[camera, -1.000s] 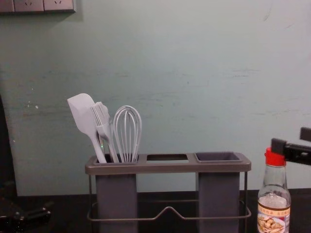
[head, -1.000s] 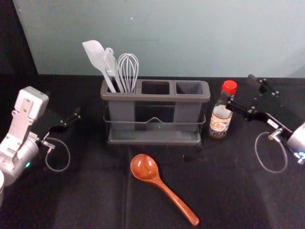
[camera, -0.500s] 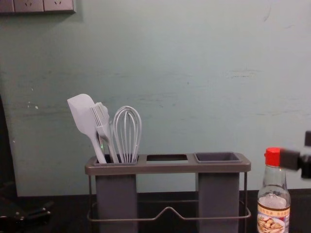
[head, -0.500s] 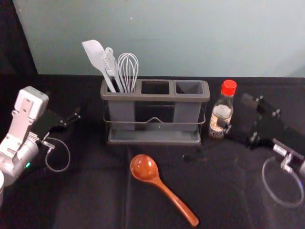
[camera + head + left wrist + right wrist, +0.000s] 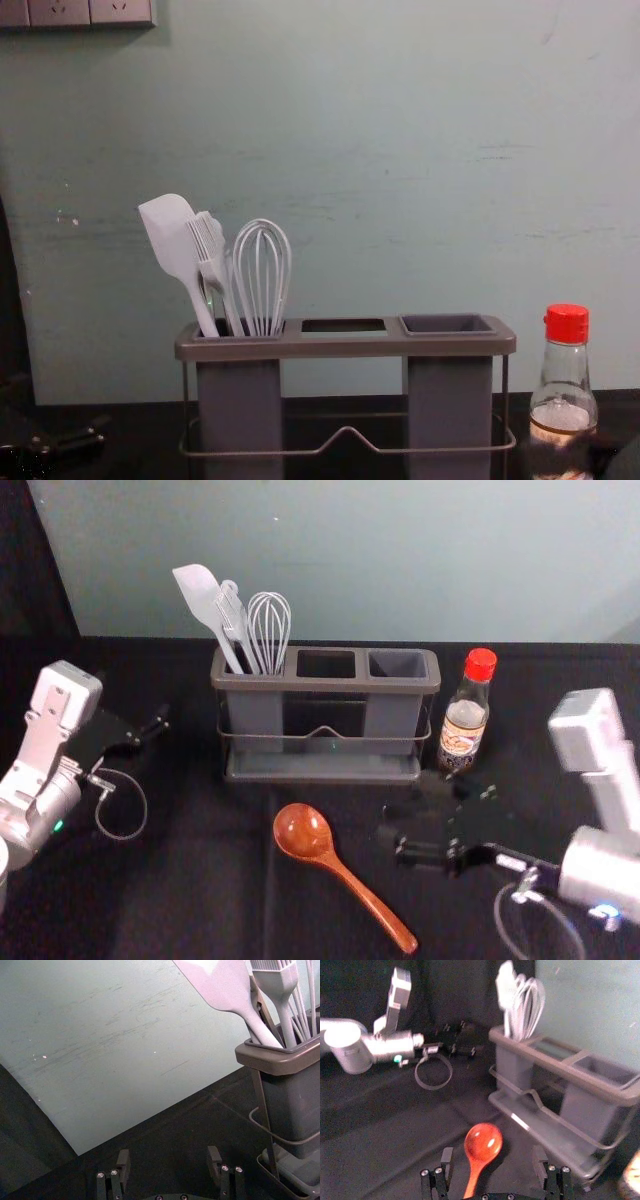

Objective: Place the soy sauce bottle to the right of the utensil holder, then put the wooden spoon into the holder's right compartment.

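Low in the head view's centre, the wooden spoon [image 5: 349,880] lies untouched, its handle slanting rightward, probably convenient for the right gripper [image 5: 493,1157], spread wide nearby. Right of centre, the soy sauce bottle [image 5: 463,727] stands beside the utensil holder [image 5: 325,685], seemingly placed; far left, the left gripper [image 5: 168,1158] idles, spread.

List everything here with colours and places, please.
Three-compartment rectangular utensil holder: one, grey, centre back.
Flat-bladed spatula, bristled brush, wire whisk: one each, whitish, left compartment.
Partly hidden utensil: one, darker, behind the spatula.
Slim soy sauce bottle: one, clear, red-capped, right of holder.
Round-bowled wooden spoon: one, reddish-brown, before holder.
Cloth: one, black, tabletop.
Wall: one, pale green-grey, behind.
Socket panels: three, pale, upper left of wall.
Arms: two, silver, either side.
Open left end effector: one, black, left of holder.
Open right end effector: one, black, right of spoon.
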Robot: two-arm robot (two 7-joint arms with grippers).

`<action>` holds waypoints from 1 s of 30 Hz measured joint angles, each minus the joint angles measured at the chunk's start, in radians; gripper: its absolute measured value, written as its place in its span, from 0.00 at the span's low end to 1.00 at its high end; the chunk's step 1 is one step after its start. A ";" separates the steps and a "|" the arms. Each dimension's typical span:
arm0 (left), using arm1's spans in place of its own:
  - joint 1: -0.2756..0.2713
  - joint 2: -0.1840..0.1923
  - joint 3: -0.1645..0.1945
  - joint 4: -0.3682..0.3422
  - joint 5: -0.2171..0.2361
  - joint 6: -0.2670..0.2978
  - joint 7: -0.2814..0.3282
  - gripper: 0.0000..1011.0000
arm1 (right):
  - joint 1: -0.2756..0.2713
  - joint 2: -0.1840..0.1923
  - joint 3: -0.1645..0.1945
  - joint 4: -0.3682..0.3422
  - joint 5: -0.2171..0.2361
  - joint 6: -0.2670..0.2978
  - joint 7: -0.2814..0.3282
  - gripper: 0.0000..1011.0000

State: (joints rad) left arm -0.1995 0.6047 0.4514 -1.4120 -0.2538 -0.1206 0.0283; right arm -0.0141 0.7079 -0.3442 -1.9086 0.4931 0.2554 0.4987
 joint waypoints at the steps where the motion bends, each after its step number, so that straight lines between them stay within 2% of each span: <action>1: 0.000 0.000 0.000 0.000 0.000 0.000 0.000 0.99 | 0.011 -0.002 -0.014 0.004 -0.005 0.016 0.000 0.99; 2: 0.000 0.000 0.000 0.000 0.000 0.000 0.000 0.99 | 0.034 -0.008 -0.041 0.012 -0.014 0.047 -0.002 0.99; 5: 0.000 0.000 0.000 0.000 0.000 0.000 0.000 0.99 | 0.068 -0.018 -0.078 0.029 -0.024 0.095 -0.003 0.99; 6: 0.000 0.000 0.000 0.000 0.000 0.000 0.000 0.99 | 0.094 -0.026 -0.104 0.042 -0.029 0.131 -0.003 0.99; 8: 0.000 0.000 0.000 0.000 0.000 0.000 0.000 0.99 | 0.121 -0.036 -0.128 0.056 -0.032 0.167 -0.003 0.99; 9: 0.000 0.000 0.000 0.000 0.000 0.000 0.000 0.99 | 0.145 -0.046 -0.153 0.071 -0.038 0.202 -0.004 0.99; 13: 0.000 0.000 0.000 0.000 0.000 0.000 0.000 0.99 | 0.201 -0.075 -0.203 0.102 -0.057 0.273 -0.018 0.99; 20: 0.000 0.000 0.000 0.000 0.000 0.000 0.000 0.99 | 0.290 -0.142 -0.268 0.155 -0.096 0.389 -0.057 0.99; 30: 0.000 0.000 0.000 0.000 0.000 0.000 0.000 0.99 | 0.373 -0.228 -0.330 0.218 -0.175 0.457 -0.079 0.99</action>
State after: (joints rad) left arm -0.1995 0.6047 0.4514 -1.4120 -0.2539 -0.1205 0.0283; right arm 0.3586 0.4795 -0.6738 -1.6902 0.3176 0.7127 0.4199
